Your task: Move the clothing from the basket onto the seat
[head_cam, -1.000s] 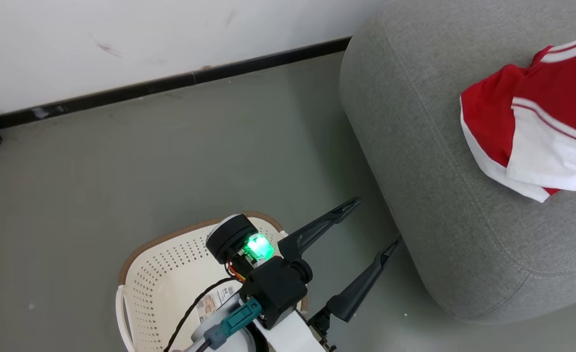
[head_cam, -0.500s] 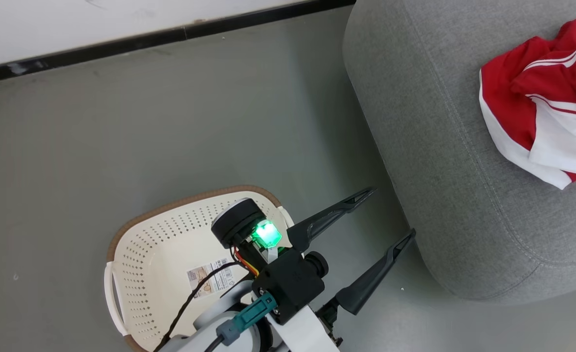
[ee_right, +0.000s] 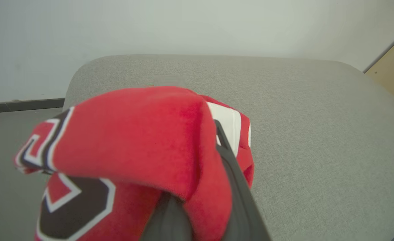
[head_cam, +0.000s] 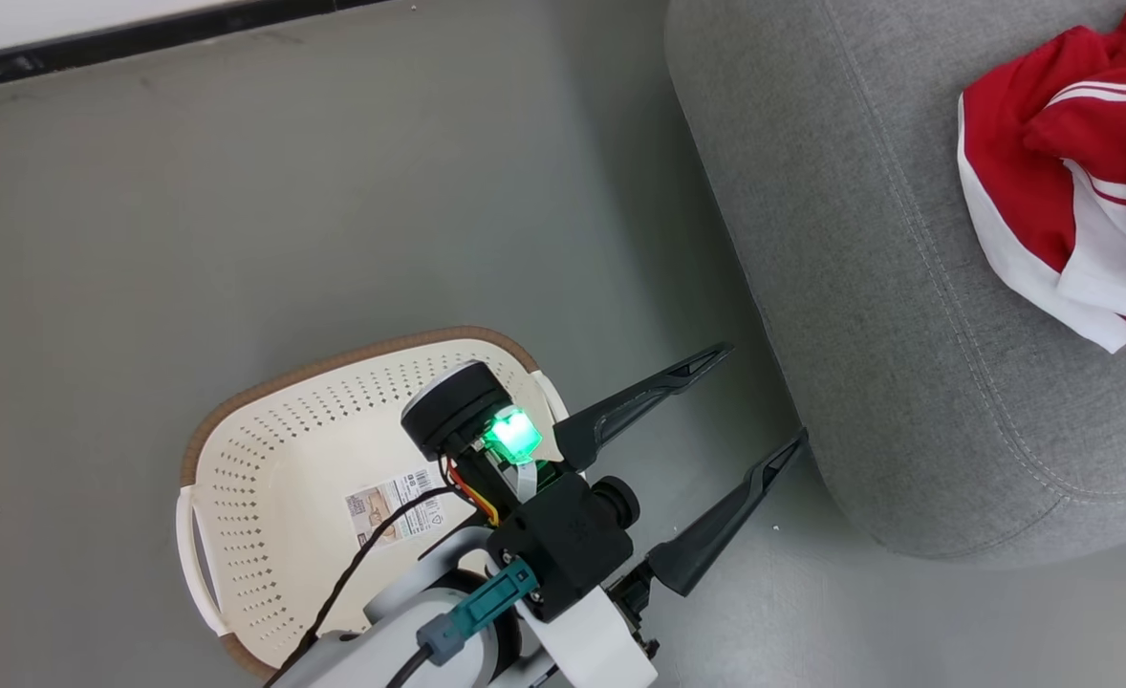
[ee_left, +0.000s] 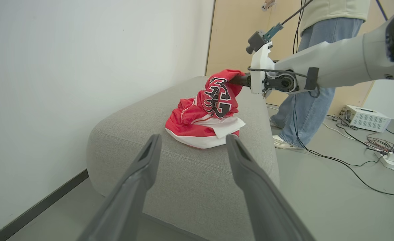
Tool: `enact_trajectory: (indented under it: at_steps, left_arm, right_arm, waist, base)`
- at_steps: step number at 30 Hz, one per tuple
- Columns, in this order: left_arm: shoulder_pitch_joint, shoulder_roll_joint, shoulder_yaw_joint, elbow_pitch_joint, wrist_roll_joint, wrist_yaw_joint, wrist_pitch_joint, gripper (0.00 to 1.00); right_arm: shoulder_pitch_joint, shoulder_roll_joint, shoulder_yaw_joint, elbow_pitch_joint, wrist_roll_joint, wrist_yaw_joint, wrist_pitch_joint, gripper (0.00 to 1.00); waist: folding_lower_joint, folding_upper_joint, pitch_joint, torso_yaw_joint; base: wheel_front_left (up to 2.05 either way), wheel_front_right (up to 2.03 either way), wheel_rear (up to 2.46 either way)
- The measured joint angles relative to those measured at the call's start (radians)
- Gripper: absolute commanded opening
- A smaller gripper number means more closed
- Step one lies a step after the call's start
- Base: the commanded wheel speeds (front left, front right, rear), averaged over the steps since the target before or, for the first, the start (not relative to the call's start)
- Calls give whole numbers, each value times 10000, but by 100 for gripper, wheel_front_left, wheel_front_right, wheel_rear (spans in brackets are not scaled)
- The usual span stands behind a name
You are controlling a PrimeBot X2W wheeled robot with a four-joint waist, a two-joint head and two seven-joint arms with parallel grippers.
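The cream basket (head_cam: pixel 238 459) stands on the floor with no clothing in it, just a label on its bottom. My left gripper (head_cam: pixel 763 395) hangs open between the basket and the grey seat (head_cam: pixel 859 287), holding nothing. A red garment with a broad white band (ee_left: pixel 200 132) lies crumpled on the seat (ee_left: pixel 183 174). My right gripper (ee_left: pixel 237 80) is shut on the upper part of that same garment, a red jersey with black lettering (ee_left: pixel 221 97). In the right wrist view the jersey (ee_right: pixel 133 134) drapes over the right gripper (ee_right: pixel 212 134) above the seat (ee_right: pixel 317 134).
A person in jeans (ee_left: pixel 304 110) stands beyond the seat's far end. Cables (ee_left: pixel 351 167), a power strip (ee_left: pixel 392 159) and a white box (ee_left: pixel 364 117) lie on the floor there. A white wall with black skirting (head_cam: pixel 142 38) runs behind the basket.
The head camera has tilted down, so more of the basket shows. The lettered part of the jersey has come down over the part already on the seat. My left gripper stays open.
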State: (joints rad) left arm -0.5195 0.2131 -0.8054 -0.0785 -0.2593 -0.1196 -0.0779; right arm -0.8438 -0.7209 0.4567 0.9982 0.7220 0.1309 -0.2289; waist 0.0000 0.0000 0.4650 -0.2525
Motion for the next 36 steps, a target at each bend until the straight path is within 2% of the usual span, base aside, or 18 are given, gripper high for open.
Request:
enact_trajectory:
  at_steps: [7,8,9,10,13,15,16,27,36]
  left_arm:
    - [-52,161,35,6,84,-38,-2,100]
    - [-70,180,36,23,84,-38,-2,100]
    - [-96,192,35,33,84,-38,-4,100]
    - [-115,198,35,40,84,-38,-10,100]
    - [-142,201,29,65,82,-40,-19,100]
    - [-142,219,25,96,82,-40,-29,100]
    - [-142,228,25,113,81,-40,-31,100]
    - [-142,217,-38,203,-19,-40,-153,100]
    - [-141,217,67,401,-123,-40,-370,100]
  right_arm:
    - [74,257,-169,527,17,0,-2,0]
    - [71,280,-188,604,19,0,-4,13]
    - [69,295,-217,704,23,0,-6,13]
    - [70,303,-234,777,23,0,-8,27]
    - [69,334,-238,874,23,0,-13,49]
    - [67,393,-221,917,25,0,-13,98]
    - [67,426,-201,938,25,0,-13,100]
    - [348,472,157,991,186,0,117,100]
    - [977,437,305,351,439,0,88,100]
  waist:
    - [0,0,191,-136]
    - [0,0,196,-165]
    - [0,0,194,-189]
    - [0,0,186,-209]
    - [0,0,149,-265]
    - [0,0,119,-302]
    - [0,0,103,-319]
    - [0,0,-47,-510]
    - [0,0,-229,-775]
  base:
    - [0,0,0]
    - [0,0,0]
    - [0,0,0]
    - [0,0,0]
    - [0,0,0]
    - [0,0,0]
    - [0,0,0]
    - [0,0,0]
    - [0,0,0]
